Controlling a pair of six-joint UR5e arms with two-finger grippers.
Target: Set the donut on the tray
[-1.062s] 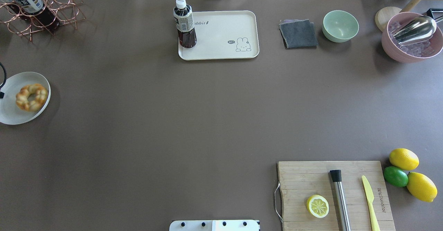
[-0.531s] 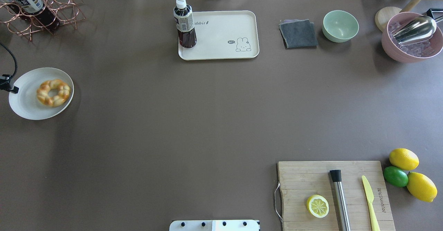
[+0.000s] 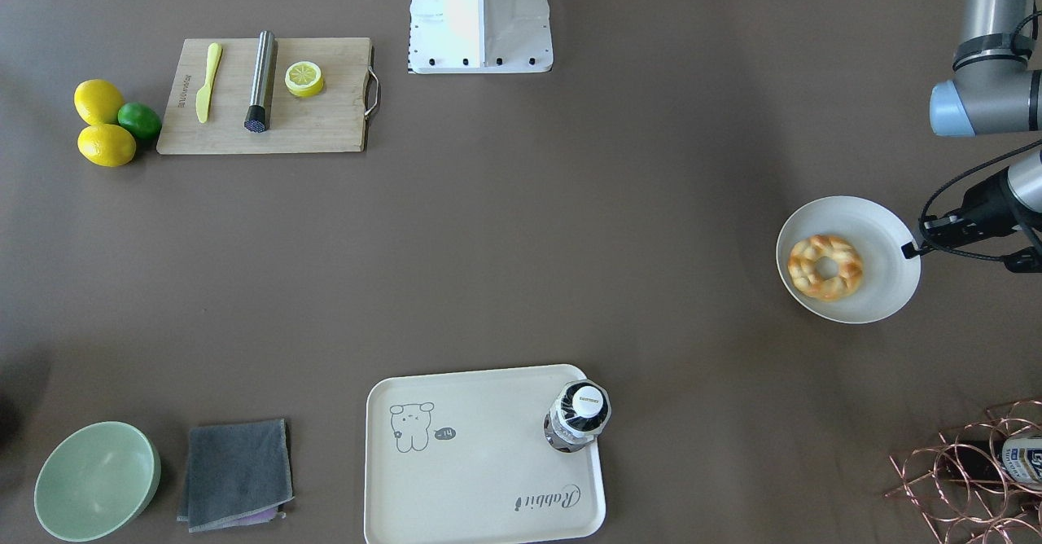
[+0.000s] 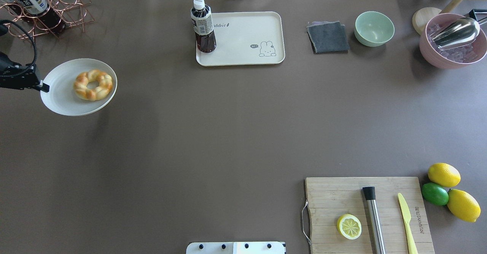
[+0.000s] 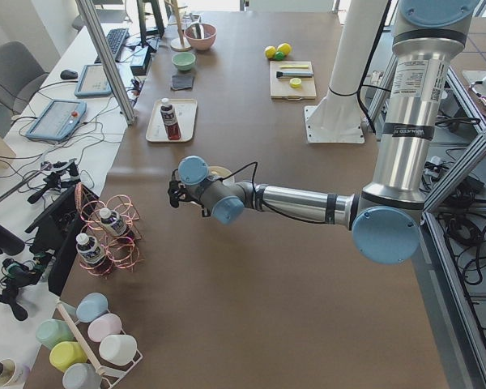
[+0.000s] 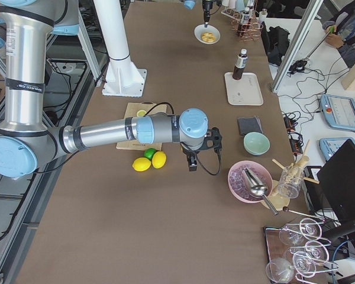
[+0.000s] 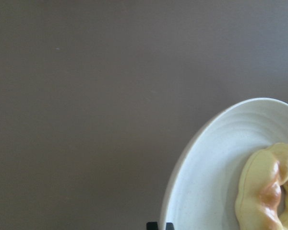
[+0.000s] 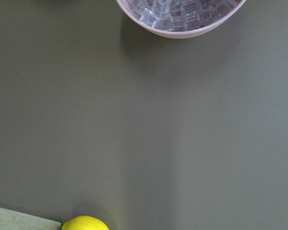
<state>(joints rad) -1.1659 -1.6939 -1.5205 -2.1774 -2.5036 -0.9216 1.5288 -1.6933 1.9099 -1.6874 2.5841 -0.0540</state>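
Note:
The golden-brown twisted donut (image 4: pixel 93 84) lies on a round white plate (image 4: pixel 61 94) at the table's left side. My left gripper (image 4: pixel 42 86) is shut on the plate's rim and holds it above the table. The same shows in the front view: donut (image 3: pixel 825 266), plate (image 3: pixel 883 283), gripper (image 3: pixel 910 248). The left wrist view shows the plate (image 7: pixel 206 177) and part of the donut (image 7: pixel 271 191). The cream tray (image 4: pixel 243 37) lies at the far middle and bears a dark bottle (image 4: pixel 202 26) in its left corner. My right gripper (image 6: pixel 192 163) shows only in the exterior right view; I cannot tell its state.
A copper wire rack (image 4: pixel 49 10) with a bottle stands at the far left. A grey cloth (image 4: pixel 328 37), a green bowl (image 4: pixel 374 28) and a pink ice bowl (image 4: pixel 452 43) are at the far right. A cutting board (image 4: pixel 369 216) with a lemon half is at the near right.
The plate with the donut has moved in from the left edge, rightward and toward the far side, with my left gripper coming into view on its rim.

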